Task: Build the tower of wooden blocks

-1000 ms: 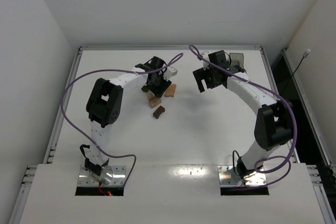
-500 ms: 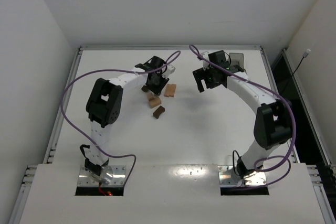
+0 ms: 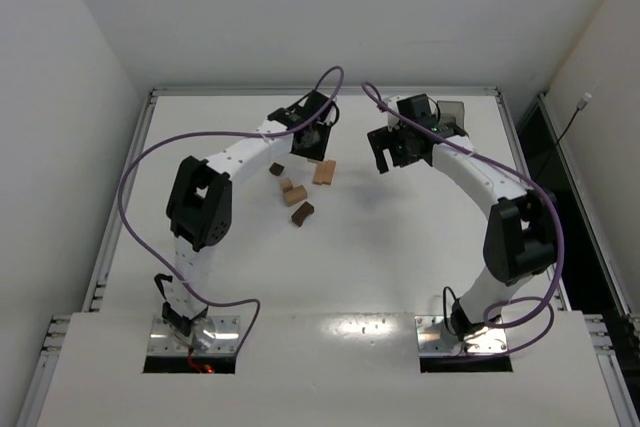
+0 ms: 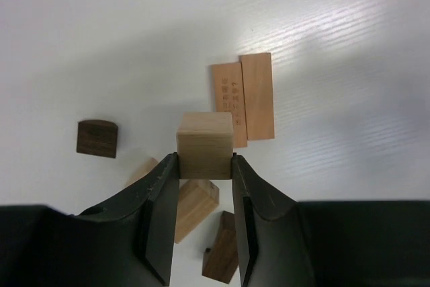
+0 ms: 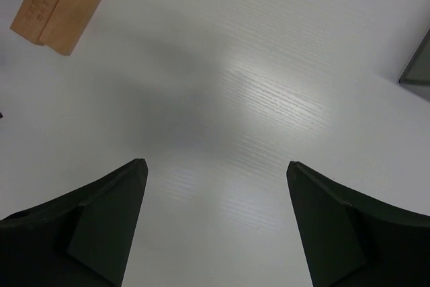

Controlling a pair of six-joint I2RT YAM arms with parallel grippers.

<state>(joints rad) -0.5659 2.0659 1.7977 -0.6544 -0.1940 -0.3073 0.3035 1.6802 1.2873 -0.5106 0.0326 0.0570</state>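
Left wrist view: the left pincer (image 4: 205, 160) is closed firmly on a light tan cube (image 4: 205, 140). Its two dark fingers (image 4: 161, 199) press on opposite sides of the cube and hold it clear of the white surface (image 4: 349, 18). Just beyond the pincer's tips and a little to their right, two tan bars (image 4: 242, 101) lie flat, touching along their long edges. A dark brown piece (image 4: 97, 138) sits well off to the left of the tips, apart from the others. Below the held cube, between the fingers, a tan block (image 4: 195, 201) and a second dark piece (image 4: 222, 257) lie near each other on the surface.

In the right wrist view, the right pincer (image 5: 215, 166) stands wide open with nothing between its jaws, over bare surface. The two tan bars show far ahead to its left, and a corner of the grey tray (image 5: 418, 65) shows at its right edge.
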